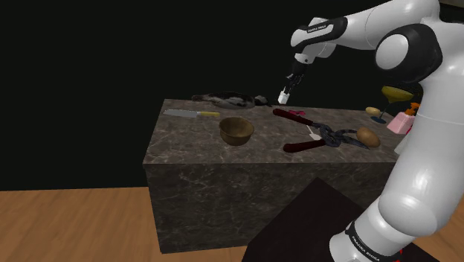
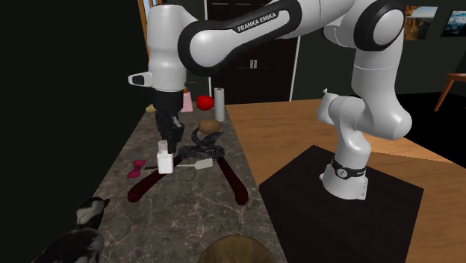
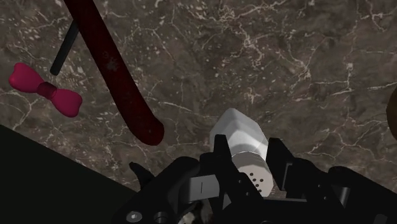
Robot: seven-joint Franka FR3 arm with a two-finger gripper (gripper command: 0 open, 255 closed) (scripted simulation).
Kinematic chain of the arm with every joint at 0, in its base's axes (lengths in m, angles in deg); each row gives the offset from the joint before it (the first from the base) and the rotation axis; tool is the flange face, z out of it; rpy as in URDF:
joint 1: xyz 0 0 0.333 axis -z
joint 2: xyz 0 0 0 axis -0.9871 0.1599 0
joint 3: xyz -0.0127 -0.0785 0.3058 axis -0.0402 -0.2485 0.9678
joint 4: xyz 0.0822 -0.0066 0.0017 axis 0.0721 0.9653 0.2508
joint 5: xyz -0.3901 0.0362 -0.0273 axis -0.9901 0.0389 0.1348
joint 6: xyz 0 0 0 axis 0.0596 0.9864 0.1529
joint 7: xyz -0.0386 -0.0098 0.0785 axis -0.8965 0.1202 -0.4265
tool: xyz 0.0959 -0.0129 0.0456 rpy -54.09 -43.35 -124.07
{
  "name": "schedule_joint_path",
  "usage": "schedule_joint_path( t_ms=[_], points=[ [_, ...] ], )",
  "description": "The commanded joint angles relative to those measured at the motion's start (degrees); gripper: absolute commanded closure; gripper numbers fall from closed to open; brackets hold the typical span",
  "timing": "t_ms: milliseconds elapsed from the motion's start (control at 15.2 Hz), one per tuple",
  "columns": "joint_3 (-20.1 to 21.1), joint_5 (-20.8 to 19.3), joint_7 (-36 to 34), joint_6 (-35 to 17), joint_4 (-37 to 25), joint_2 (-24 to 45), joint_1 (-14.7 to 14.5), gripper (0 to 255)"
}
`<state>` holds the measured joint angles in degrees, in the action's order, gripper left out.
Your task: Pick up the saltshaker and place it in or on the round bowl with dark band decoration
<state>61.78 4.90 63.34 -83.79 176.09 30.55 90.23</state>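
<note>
A white saltshaker (image 1: 283, 96) with a grey perforated cap hangs above the dark marble counter (image 1: 193, 152), held by its cap end. My gripper (image 1: 287, 87) is shut on it, body pointing down. In the wrist view the black fingers (image 3: 222, 153) clasp the saltshaker (image 3: 244, 141) on both sides. The round brown bowl (image 1: 236, 131) sits on the counter, down and toward the shoulder view's left of the gripper. In the second exterior view the saltshaker (image 2: 165, 159) hangs under the gripper (image 2: 167, 143), and the bowl (image 2: 239, 249) is at the bottom edge.
Red-handled shears (image 1: 312, 130) lie open under and beside the saltshaker, with a pink bow (image 3: 46, 92) close by. A knife (image 1: 189, 113), a dark furry figure (image 1: 229, 97), a potato (image 1: 367, 136), a yellow stemmed glass (image 1: 394, 94) and a red apple (image 2: 204, 102) also stand on the counter.
</note>
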Motion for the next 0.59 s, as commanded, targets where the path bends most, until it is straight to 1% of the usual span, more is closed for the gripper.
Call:
schedule_joint_path(
  t_ms=[0, 264, 528],
  points=[
    [-0.09, -0.24, -0.14, 1.03, -0.63, -0.42, -0.02, 255],
    [1.11, -3.03, -5.92, -0.20, 4.22, -4.84, -4.15, 255],
    [2.82, -5.52, -11.91, -0.83, 7.79, -8.41, -7.78, 255]
  ],
)
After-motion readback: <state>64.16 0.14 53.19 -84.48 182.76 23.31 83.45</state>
